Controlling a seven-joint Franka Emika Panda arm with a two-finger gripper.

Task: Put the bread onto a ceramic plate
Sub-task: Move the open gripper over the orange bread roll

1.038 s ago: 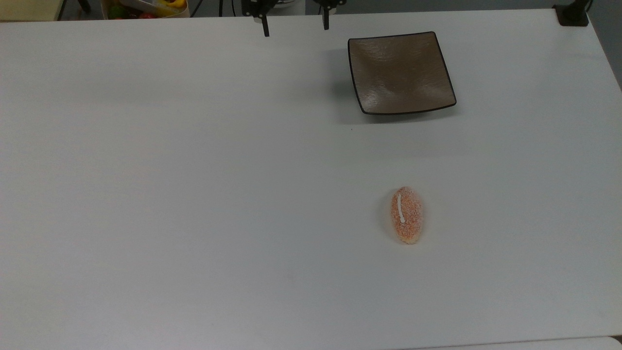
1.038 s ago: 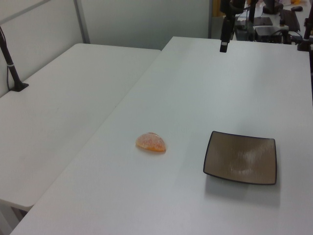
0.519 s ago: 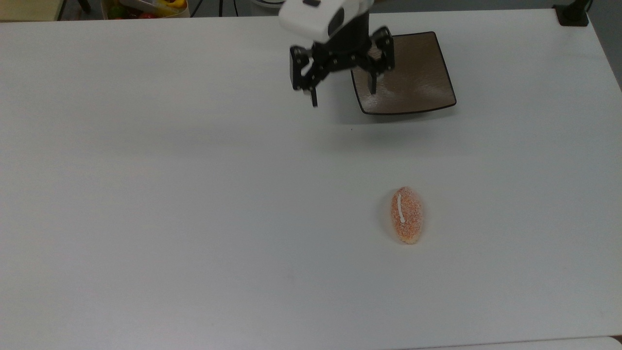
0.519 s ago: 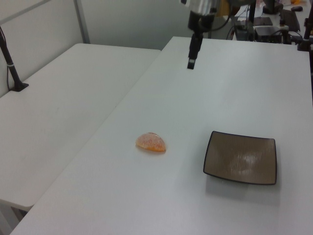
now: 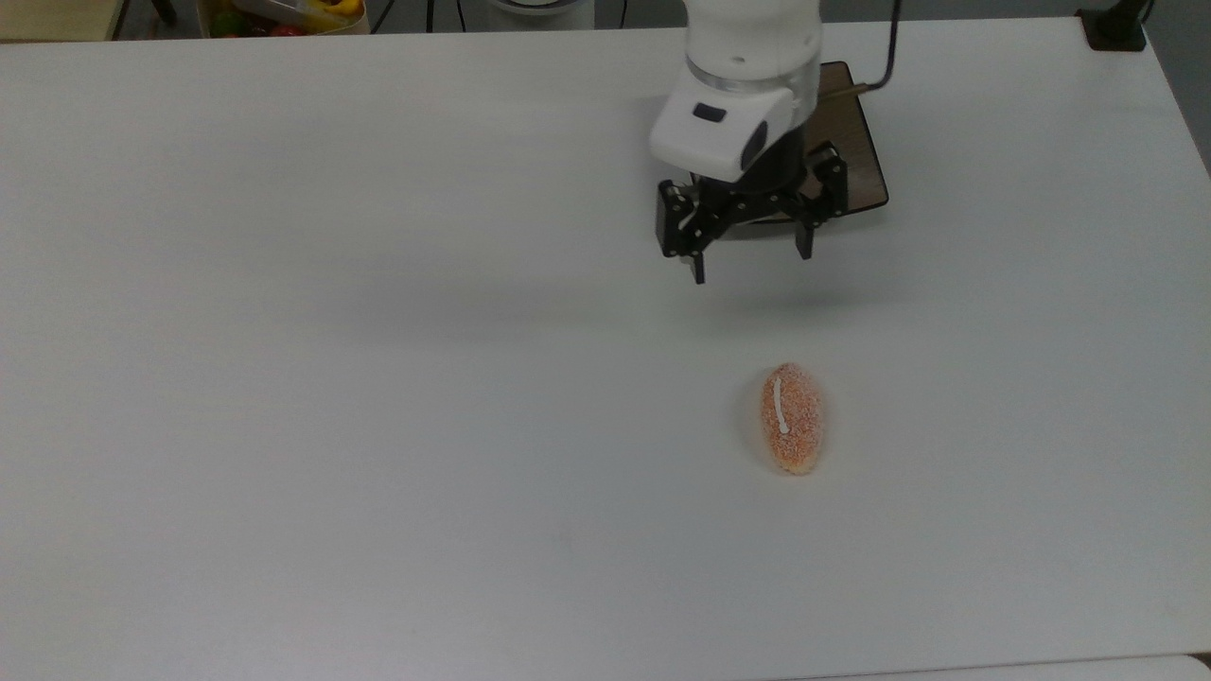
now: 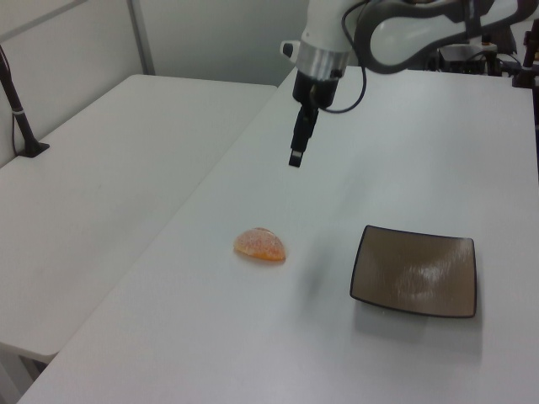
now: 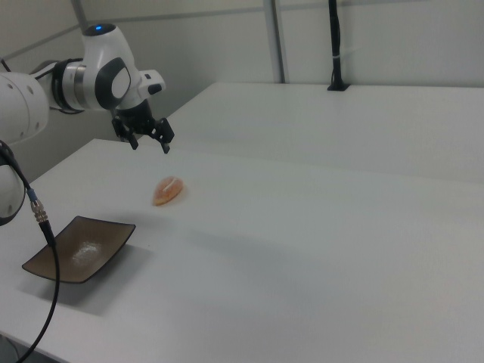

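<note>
The black two-finger pincer (image 5: 751, 262) hangs wide open and empty above the white surface (image 5: 378, 378), between the square brown ceramic plate (image 6: 413, 271) and the speckled orange oval bread (image 5: 793, 418), likely for straddling it.

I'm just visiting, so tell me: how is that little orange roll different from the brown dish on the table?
The bread is a small oval, orange-pink with a speckled crust and a thin white stripe; the plate is square, glossy brown with a dark rim, and much larger. The bread bulges up as a rounded lump, while the plate is shallow with a dished centre and nothing on it. Both rest apart on the same white table, and the open gripper touches neither.
</note>
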